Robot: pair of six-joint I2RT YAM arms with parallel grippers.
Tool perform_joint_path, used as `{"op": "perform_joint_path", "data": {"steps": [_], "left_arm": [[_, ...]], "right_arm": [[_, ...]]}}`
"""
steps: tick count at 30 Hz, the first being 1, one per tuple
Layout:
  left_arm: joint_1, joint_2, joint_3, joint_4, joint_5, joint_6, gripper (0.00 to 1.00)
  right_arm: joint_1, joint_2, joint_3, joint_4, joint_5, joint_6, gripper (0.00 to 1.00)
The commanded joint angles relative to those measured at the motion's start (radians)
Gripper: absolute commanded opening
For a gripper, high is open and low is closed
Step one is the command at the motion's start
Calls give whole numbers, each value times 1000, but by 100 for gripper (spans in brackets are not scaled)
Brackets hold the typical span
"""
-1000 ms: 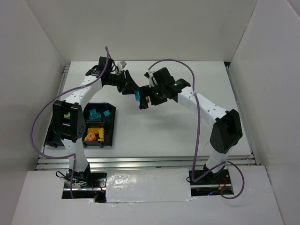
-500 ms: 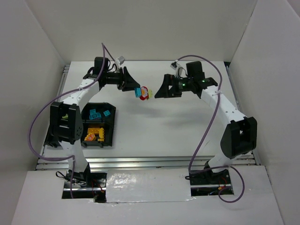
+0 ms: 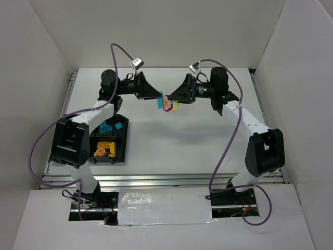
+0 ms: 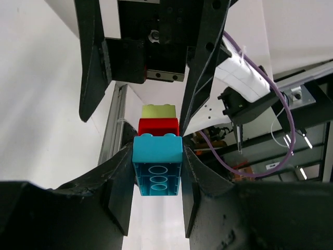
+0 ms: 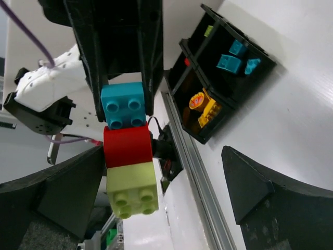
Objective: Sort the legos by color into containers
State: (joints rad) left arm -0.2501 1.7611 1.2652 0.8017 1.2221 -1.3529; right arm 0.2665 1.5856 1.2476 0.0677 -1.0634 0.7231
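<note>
Cyan-red-lime lego stack (image 4: 158, 126) — left gripper (image 4: 156, 172) pinching cyan end, right gripper (image 3: 176, 97) spread.

The cyan brick (image 4: 157, 169), the red brick (image 4: 158, 126) and the lime brick (image 4: 158, 111) are smooth moulded plastic with a soft sheen. The left gripper's fingers (image 4: 117, 187) look like matt black plastic, faintly grainy. The tray (image 3: 126, 146) is black plastic. The table (image 3: 187, 140) is matt white, and the rail (image 3: 166, 179) is ribbed, silvery metal.
</note>
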Motion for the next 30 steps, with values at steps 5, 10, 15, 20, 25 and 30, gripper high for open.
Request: {"op": "perform_joint_path", "data": {"steps": [5,10,15,20,25,30], "left_arm": [[-3,-2,36,134,19,-33,0],[-3,-8,94,-154,-6,132,0],[-2,-5,170,-444,-65,355,0],[15,5,209,-572,-81,440,0],[61,-8,68,-148,17,129,0],[175,-23,-58,167,22,-55,0]], "right_arm": [[33,17,-50,372,-82,232,89],[68,37,-36,393,-99,234,77],[89,59,-2,354,-122,206,49],[82,65,-22,354,-142,199,0],[41,62,-57,423,-181,202,0],[-32,66,-83,380,-182,147,0]]}}
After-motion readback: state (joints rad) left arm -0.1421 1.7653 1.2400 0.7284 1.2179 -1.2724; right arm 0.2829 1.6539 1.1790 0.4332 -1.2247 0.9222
